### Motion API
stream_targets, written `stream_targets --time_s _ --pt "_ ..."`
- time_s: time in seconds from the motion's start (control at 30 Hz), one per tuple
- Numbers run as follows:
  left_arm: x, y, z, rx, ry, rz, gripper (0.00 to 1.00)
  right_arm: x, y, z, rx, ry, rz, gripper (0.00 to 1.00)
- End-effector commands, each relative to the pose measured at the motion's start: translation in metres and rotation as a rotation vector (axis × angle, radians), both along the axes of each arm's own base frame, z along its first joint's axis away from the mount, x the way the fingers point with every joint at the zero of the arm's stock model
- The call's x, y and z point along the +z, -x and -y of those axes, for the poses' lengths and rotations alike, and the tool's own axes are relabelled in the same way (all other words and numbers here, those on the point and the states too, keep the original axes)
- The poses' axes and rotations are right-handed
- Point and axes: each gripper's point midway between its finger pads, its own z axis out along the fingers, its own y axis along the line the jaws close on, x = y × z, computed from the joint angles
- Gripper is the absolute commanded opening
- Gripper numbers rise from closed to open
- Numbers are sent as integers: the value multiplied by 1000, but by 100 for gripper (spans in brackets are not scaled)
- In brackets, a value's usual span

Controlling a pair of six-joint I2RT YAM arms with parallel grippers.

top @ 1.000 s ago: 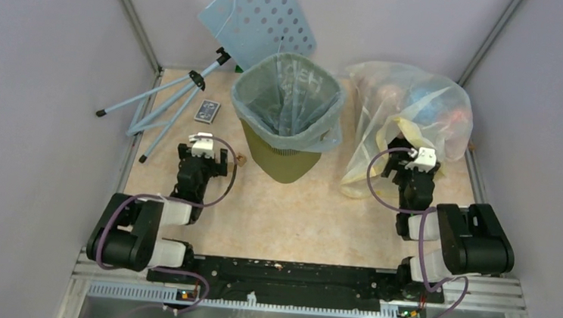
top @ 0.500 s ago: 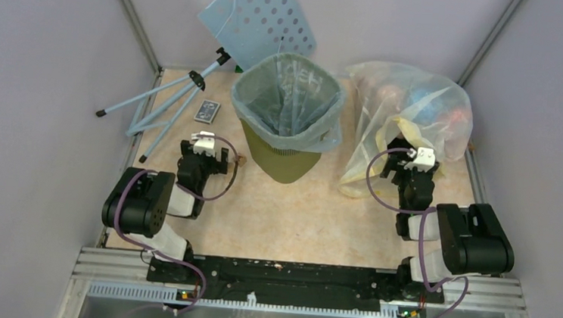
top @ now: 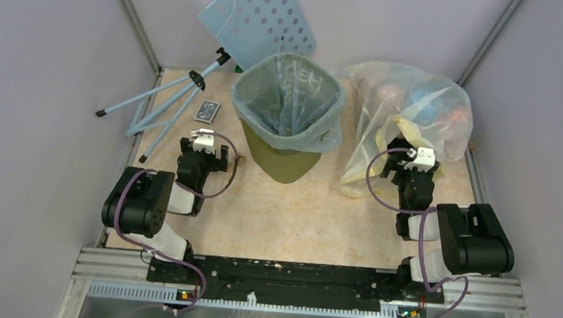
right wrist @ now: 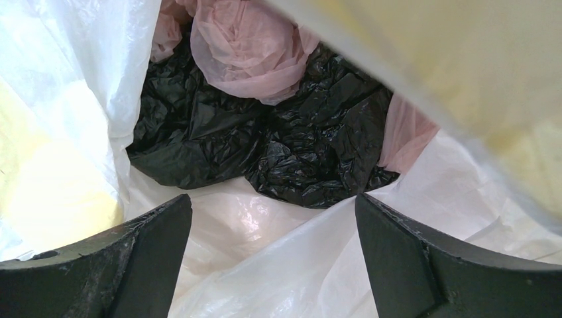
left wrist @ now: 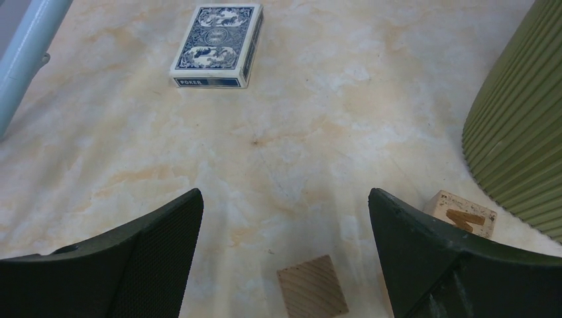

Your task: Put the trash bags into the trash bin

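While the pale blue-grey trash bag (top: pixel 289 99) sat inside the olive-green trash bin (top: pixel 284 163), with its edge folded over the rim, we saw no gripper touching it. The bin stood at the far middle of the table (top: pixel 297 213). The left gripper (left wrist: pixel 285 199) was low just beside the bin's left wall, its fingers spread wide with nothing held. A wooden block (left wrist: pixel 311 291) lay on the table between them, a second block (left wrist: pixel 460 213) near the bin's base, and a deck of cards (left wrist: pixel 217 45) further ahead. The right gripper (right wrist: pixel 273 202) was also spread apart and empty, pointing into the big clear-yellowish bag (top: pixel 411 108), where we saw crumpled black plastic (right wrist: pixel 285 146) and pink plastic (right wrist: pixel 248 50). A light-blue perforated panel (top: pixel 263 13) leaned behind the bin.
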Motion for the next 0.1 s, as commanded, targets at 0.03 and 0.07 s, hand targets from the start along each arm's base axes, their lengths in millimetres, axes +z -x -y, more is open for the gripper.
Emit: stream_targets --time_s 0.03,0.07 --pt "17 -10 -2 3 23 53 99 10 -5 0 8 0 37 92" --pt "18 -10 -3 3 21 56 99 10 -5 0 8 1 37 92"
